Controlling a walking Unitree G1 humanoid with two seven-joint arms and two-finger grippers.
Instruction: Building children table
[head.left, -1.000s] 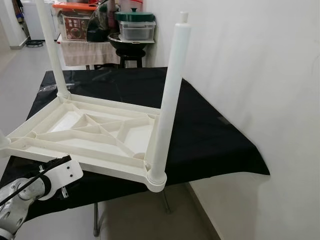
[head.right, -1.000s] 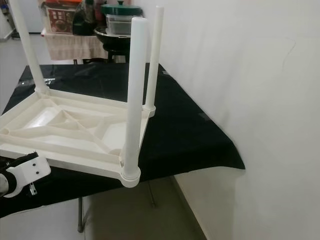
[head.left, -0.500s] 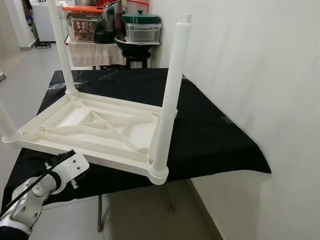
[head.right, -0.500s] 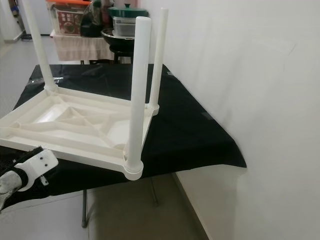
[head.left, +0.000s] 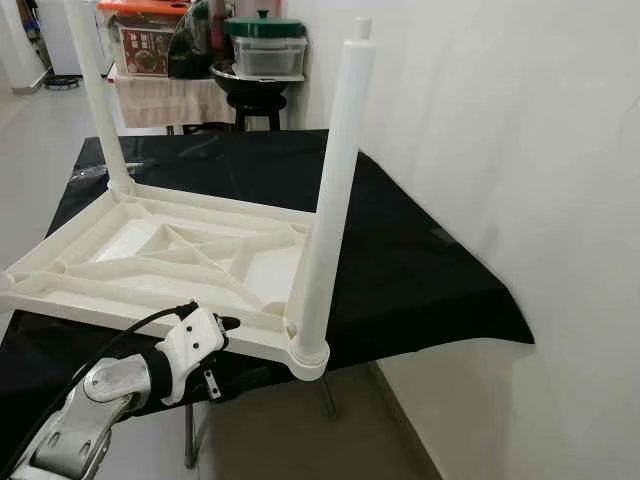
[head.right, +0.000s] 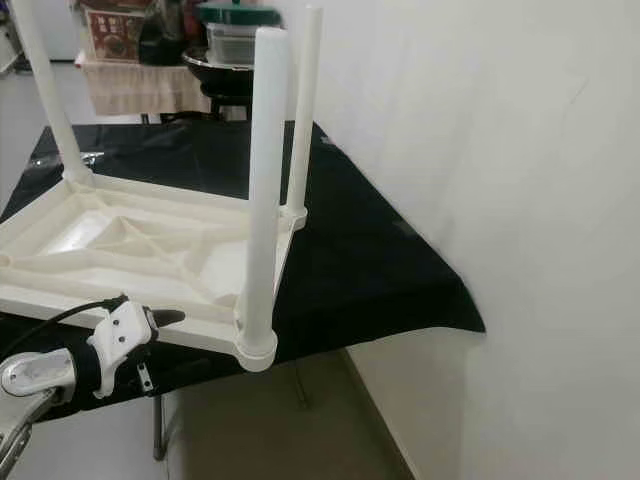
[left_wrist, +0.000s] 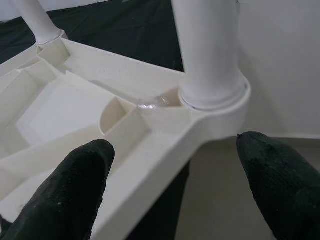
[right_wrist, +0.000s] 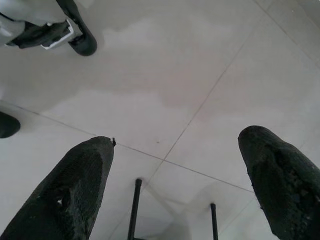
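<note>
1. Upturned white children table (head.left: 170, 255) lay on the black-covered work table (head.left: 420, 270), legs up, near corner overhanging the edge.
2. Near leg (head.left: 328, 200) stood seated in its corner socket.
3. Left gripper (left_wrist: 172, 185) had moved right along the near edge towards that corner since a second ago; fingers spread, gripping nothing. I judged a grasp next.
4. Right gripper (right_wrist: 180, 185) hung idle over the floor, fingers apart.
5. Lidded containers (head.left: 265, 45) behind; contents unreadable.
</note>
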